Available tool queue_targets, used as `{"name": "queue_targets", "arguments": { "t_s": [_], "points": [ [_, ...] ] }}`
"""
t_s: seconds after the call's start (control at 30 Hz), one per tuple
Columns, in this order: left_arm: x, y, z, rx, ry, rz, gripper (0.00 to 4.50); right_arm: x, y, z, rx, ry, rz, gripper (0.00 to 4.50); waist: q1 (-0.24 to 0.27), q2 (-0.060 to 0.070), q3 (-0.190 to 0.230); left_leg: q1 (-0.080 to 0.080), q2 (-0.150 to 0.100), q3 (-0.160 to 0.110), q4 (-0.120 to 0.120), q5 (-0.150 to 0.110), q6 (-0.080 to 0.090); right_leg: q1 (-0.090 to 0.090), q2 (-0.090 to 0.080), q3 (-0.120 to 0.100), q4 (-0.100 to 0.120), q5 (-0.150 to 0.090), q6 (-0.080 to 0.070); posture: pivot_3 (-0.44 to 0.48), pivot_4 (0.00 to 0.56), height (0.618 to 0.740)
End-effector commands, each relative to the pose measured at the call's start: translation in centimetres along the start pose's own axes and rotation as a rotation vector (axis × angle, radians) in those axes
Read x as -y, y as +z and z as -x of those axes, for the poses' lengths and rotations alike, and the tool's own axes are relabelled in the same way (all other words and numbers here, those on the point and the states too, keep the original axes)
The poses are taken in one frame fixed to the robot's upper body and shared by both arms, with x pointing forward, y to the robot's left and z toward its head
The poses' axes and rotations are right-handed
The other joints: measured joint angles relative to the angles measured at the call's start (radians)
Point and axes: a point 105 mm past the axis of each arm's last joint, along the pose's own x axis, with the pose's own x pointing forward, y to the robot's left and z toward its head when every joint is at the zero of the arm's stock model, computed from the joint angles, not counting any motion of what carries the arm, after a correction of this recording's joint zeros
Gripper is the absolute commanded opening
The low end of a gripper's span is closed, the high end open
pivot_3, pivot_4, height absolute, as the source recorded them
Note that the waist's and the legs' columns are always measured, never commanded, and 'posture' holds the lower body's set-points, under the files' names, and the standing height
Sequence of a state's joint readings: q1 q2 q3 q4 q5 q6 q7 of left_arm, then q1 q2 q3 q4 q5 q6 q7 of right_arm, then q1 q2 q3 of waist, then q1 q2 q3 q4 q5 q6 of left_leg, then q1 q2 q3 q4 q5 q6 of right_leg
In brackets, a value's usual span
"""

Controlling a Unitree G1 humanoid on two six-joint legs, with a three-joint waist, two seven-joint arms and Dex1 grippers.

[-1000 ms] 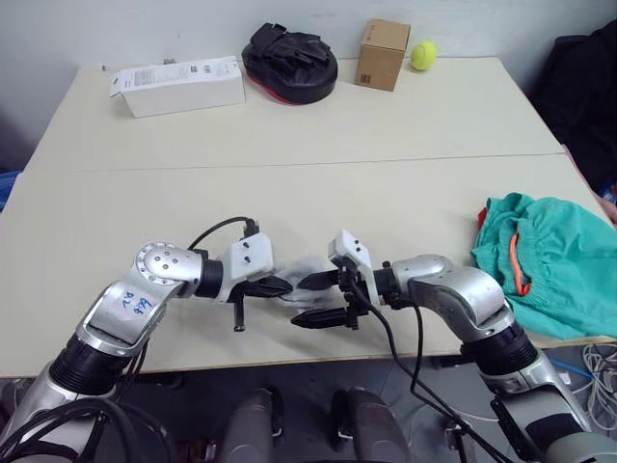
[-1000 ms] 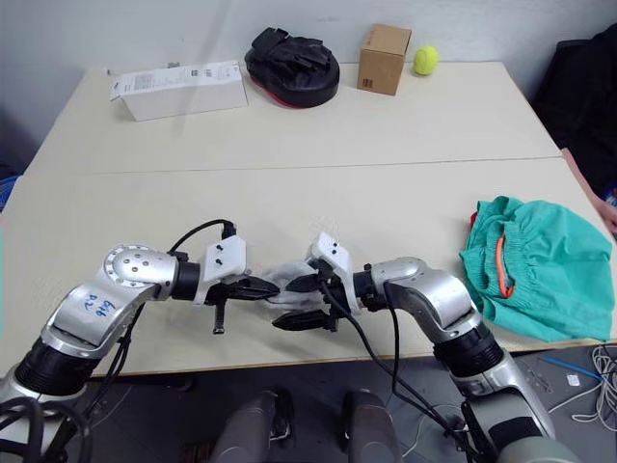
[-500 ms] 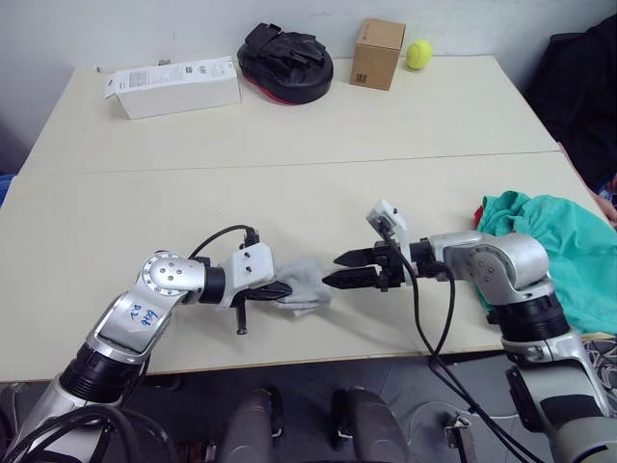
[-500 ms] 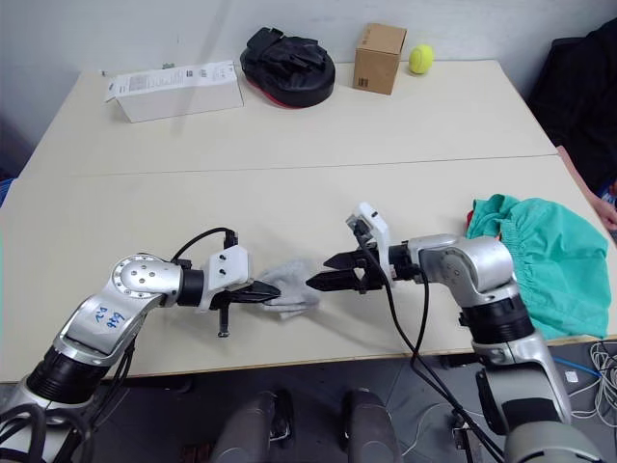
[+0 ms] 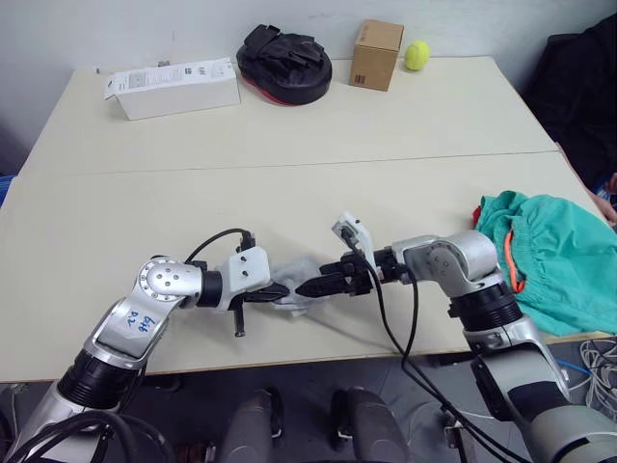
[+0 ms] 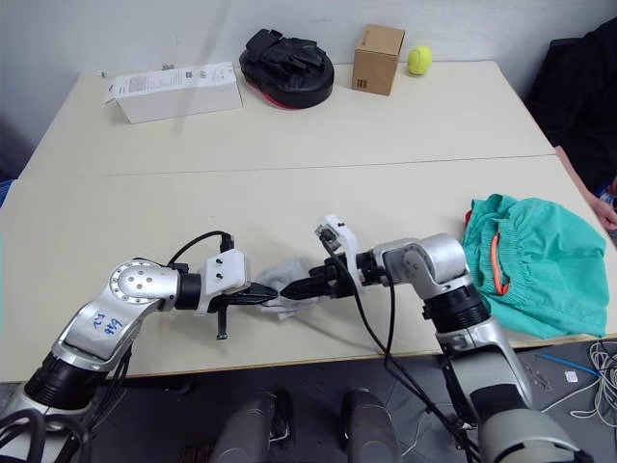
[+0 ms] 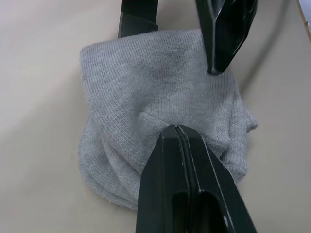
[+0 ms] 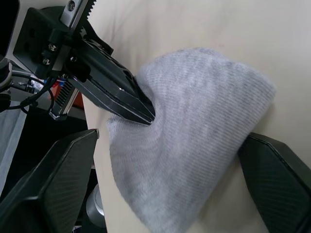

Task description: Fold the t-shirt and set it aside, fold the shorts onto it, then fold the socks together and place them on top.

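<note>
Right end effector [image 5: 310, 287] back at socks [image 7: 160, 126] — spread | left end effector [image 5: 280, 289] — clenched on socks

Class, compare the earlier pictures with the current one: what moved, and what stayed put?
The right gripper, which had pulled back half a second ago, has returned to the socks, fingers open around them. The left gripper stays shut on the socks. The shorts and the table's far-edge items are unchanged.
</note>
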State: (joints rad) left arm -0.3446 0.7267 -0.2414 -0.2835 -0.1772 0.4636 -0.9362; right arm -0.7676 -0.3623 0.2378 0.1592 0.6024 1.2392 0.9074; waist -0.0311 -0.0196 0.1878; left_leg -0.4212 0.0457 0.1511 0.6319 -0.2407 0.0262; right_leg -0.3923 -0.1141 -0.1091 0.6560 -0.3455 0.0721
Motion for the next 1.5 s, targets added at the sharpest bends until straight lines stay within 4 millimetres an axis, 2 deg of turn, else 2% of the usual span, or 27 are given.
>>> {"name": "queue_targets", "arguments": {
  "t_s": [0.03,0.1,0.27,0.43,0.53,0.63,0.73,0.87,0.93,1.0,1.07,1.2,1.3,1.5],
  "points": [
    [0.2,-1.0,0.1,-0.049,0.006,0.013,0.0,0.3,-0.6,-1.0,-0.02,-0.006,-0.043,3.09,0.0,0.0,0.0,0.0,0.0,0.0,0.0,0.0,0.0,0.0,0.0,0.0,0.0,0.0,0.0,0.0,0.15,0.74],
    [0.2,-1.0,0.1,-0.05,0.006,0.013,0.0,0.4,-0.6,-1.0,-0.016,-0.006,-0.049,2.35,0.0,0.0,0.0,0.0,0.0,0.0,0.0,0.0,0.0,0.0,0.0,0.0,0.001,0.0,0.0,0.0,0.15,0.74],
    [0.3,-1.1,0.1,-0.052,0.008,0.015,0.0,0.2,-0.8,-0.8,-0.019,0.0,0.001,0.85,0.0,0.0,0.0,0.0,0.0,0.0,0.0,0.0,0.0,0.0,0.0,0.0,0.001,0.0,0.0,0.0,0.15,0.74],
    [0.4,-1.3,0.0,-0.051,0.007,0.019,0.0,0.3,-0.5,0.0,0.03,-0.005,0.012,0.85,0.001,0.0,0.0,0.0,0.0,0.0,0.0,0.0,0.0,0.0,0.0,0.0,0.0,0.0,0.0,0.0,0.15,0.74],
    [0.3,-1.3,0.0,-0.049,0.009,0.018,0.0,0.0,-0.7,0.1,0.029,0.012,-0.014,1.48,0.002,0.0,0.0,0.0,0.0,0.0,0.0,0.0,0.0,0.0,0.0,0.0,0.0,0.0,0.0,0.0,0.15,0.74],
    [0.2,-1.2,0.0,-0.047,0.011,0.018,0.0,0.7,-0.9,0.4,0.03,-0.059,0.052,2.48,0.001,0.0,0.0,0.0,0.0,0.0,0.0,0.0,0.0,0.0,0.0,0.0,0.0,0.0,0.0,0.0,0.15,0.74],
    [0.2,-1.2,0.0,-0.047,0.011,0.017,0.0,0.5,0.9,2.3,0.134,-0.09,0.208,2.48,0.003,0.0,0.0,0.0,0.0,0.0,0.0,0.0,0.0,0.0,0.0,0.0,0.0,0.0,0.0,0.0,0.15,0.74],
    [0.2,-1.3,0.0,-0.049,0.011,0.019,0.0,-1.1,4.5,5.4,0.321,-0.058,0.342,2.48,0.004,0.0,0.0,-0.001,-0.001,0.0,0.0,0.0,0.0,0.0,0.0,0.0,-0.001,0.0,0.0,0.0,0.15,0.74],
    [0.2,-1.3,0.0,-0.048,0.013,0.02,0.0,-2.2,5.4,5.9,0.357,-0.017,0.413,2.48,0.001,0.0,0.0,0.0,0.0,0.0,0.0,0.0,0.0,0.0,0.0,0.0,-0.001,0.0,0.0,0.0,0.15,0.74],
    [0.2,-1.3,0.0,-0.047,0.015,0.021,0.0,-3.1,5.2,5.6,0.343,0.014,0.512,2.11,0.002,0.0,0.0,0.0,0.0,0.0,-0.001,0.0,-0.001,0.0,0.0,0.0,-0.001,0.0,0.0,0.0,0.15,0.74],
    [0.2,-1.3,0.0,-0.045,0.016,0.021,0.0,-4.0,4.3,4.5,0.291,0.05,0.617,1.57,0.002,0.0,0.0,0.0,0.0,0.0,-0.002,0.0,-0.001,0.0,0.001,0.0,-0.001,0.0,0.0,0.0,0.15,0.74],
    [0.1,-1.3,0.0,-0.043,0.017,0.02,0.0,-4.8,2.0,2.5,0.178,0.094,0.789,0.15,0.003,0.0,0.0,0.0,0.0,0.0,-0.001,0.0,-0.001,0.0,0.001,0.0,-0.001,0.0,0.0,0.0,0.15,0.74],
    [0.0,-1.2,0.0,-0.043,0.018,0.02,0.0,-4.4,0.6,1.3,0.111,0.087,0.883,0.07,0.003,0.0,0.0,0.0,0.0,0.0,0.0,0.001,-0.001,0.0,0.001,0.0,-0.001,0.0,0.0,0.0,0.15,0.74],
    [0.0,-1.2,-0.2,-0.036,0.017,0.021,0.0,-2.7,-1.2,-0.1,0.01,0.031,0.896,0.07,0.003,0.0,0.0,0.0,0.0,0.0,0.0,0.001,-0.001,0.0,0.001,0.0,0.0,0.0,0.0,0.0,0.15,0.74]
  ]
}}
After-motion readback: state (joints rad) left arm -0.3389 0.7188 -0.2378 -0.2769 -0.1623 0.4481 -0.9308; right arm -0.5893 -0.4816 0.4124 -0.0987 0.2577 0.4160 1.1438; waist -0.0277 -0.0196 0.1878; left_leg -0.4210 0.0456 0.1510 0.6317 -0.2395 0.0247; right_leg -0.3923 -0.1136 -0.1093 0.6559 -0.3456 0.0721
